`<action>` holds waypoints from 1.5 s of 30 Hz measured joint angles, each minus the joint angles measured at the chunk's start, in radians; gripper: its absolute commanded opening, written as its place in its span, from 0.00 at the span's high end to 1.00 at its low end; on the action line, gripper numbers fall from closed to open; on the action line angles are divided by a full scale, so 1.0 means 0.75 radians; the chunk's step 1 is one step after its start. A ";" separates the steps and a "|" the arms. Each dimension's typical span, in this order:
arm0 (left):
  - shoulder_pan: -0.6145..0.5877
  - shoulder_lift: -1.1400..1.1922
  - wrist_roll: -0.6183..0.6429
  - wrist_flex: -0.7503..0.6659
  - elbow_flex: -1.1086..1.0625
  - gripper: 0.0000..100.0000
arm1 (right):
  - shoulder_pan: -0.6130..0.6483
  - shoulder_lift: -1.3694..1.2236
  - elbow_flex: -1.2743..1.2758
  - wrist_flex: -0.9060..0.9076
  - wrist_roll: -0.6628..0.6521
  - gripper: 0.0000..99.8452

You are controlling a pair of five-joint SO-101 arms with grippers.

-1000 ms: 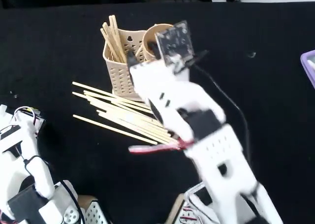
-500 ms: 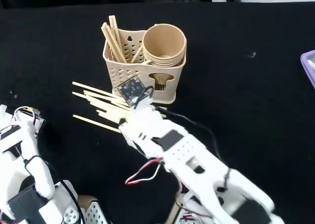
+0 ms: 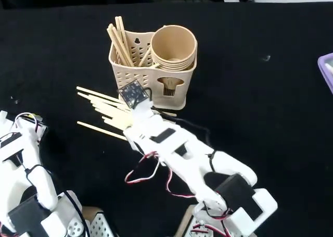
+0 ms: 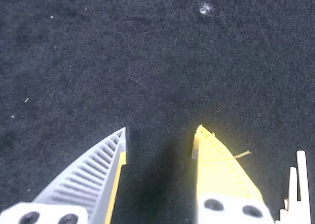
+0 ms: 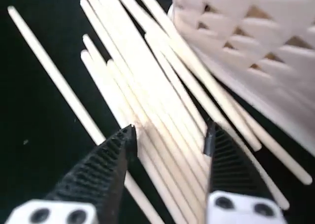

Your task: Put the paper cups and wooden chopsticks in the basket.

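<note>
We find the paper cups [image 3: 173, 47] nested in the basket [image 3: 148, 78]; that part we judge done. A few wooden chopsticks [image 3: 118, 39] stand in the basket beside them. The loose pile [image 3: 109, 109], yet to go in, lies on the table [image 3: 270, 117] just in front of the basket. The right claw [image 5: 171, 133] hangs over that pile, jaws apart astride several sticks. The left claw [image 4: 161, 131], well away from the basket, is apart and empty.

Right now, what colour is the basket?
Beige, with small holes in its walls; the basket shows best in the high view.
</note>
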State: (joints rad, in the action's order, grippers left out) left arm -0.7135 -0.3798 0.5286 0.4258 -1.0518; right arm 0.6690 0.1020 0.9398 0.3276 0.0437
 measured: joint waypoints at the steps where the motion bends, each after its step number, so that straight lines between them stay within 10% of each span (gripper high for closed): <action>1: 0.000 0.000 0.000 0.000 0.000 0.78 | -0.002 0.000 -0.029 0.070 0.000 0.99; 14: 0.000 0.000 0.000 0.000 0.000 0.78 | 0.080 0.000 -0.217 0.559 -0.119 0.98; 24: 0.000 0.000 0.000 0.000 0.000 0.78 | 0.094 0.000 -0.284 0.683 -0.131 0.76; 37: 0.000 0.000 0.000 0.000 0.000 0.78 | 0.260 -0.016 -0.213 0.581 -0.385 0.77; 45: 0.000 0.000 0.000 0.000 0.000 0.78 | 0.260 -0.016 -0.196 0.575 -0.548 0.99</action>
State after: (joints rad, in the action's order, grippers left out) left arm -0.7135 -0.3798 0.5286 0.4258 -1.0518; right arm 0.8638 0.0898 0.7925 0.7587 -0.3675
